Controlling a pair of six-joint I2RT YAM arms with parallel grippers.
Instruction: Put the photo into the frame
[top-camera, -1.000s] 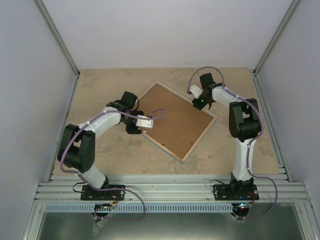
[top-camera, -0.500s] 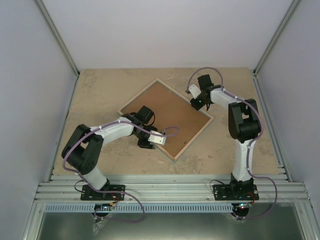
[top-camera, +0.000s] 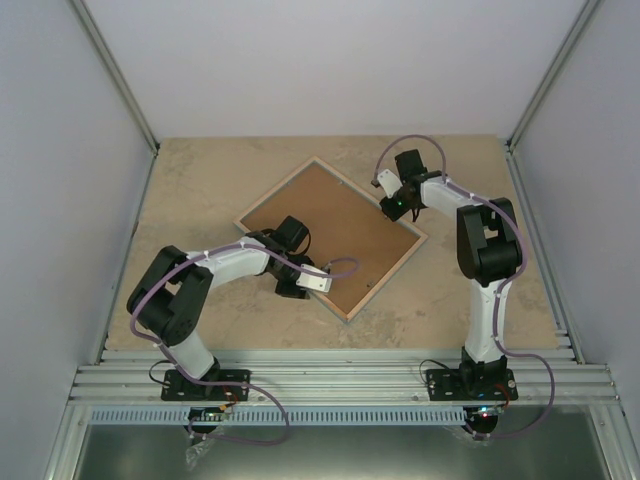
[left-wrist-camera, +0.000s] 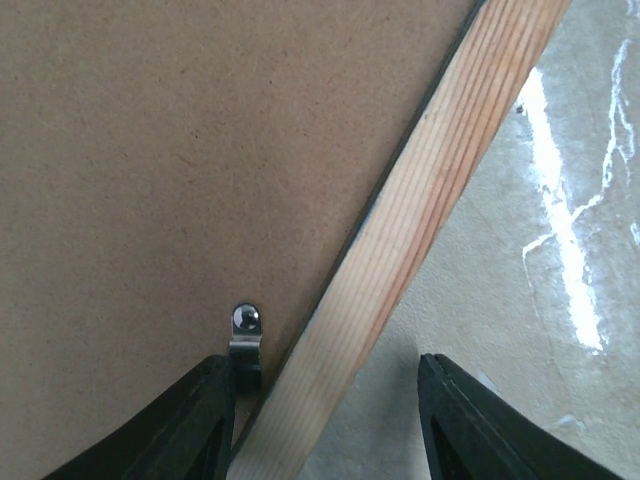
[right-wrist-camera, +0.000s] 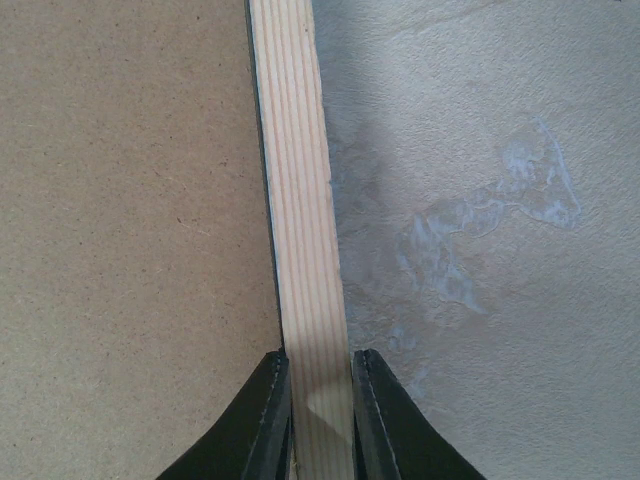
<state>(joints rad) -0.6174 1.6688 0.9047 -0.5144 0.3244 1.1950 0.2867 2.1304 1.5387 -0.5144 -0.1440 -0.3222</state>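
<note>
The frame (top-camera: 388, 277) lies flat on the table with its bare wood rim up and the brown backing board (top-camera: 335, 225) filling it. The photo is hidden. My left gripper (top-camera: 298, 284) is open at the frame's near-left side. In the left wrist view (left-wrist-camera: 325, 378) its fingers straddle the wood rim (left-wrist-camera: 420, 200), one over the board beside a metal clip (left-wrist-camera: 245, 335), one over the table. My right gripper (top-camera: 393, 210) is at the far-right side. In the right wrist view (right-wrist-camera: 320, 368) it is shut on the rim (right-wrist-camera: 295, 180).
The beige stone-patterned table (top-camera: 200, 180) surrounds the frame. Grey walls stand on three sides and an aluminium rail (top-camera: 340, 380) runs along the near edge by the arm bases.
The frame has slid left. My left arm has moved from the frame's left side down to its near-left side. The right gripper has stayed on the rim.
</note>
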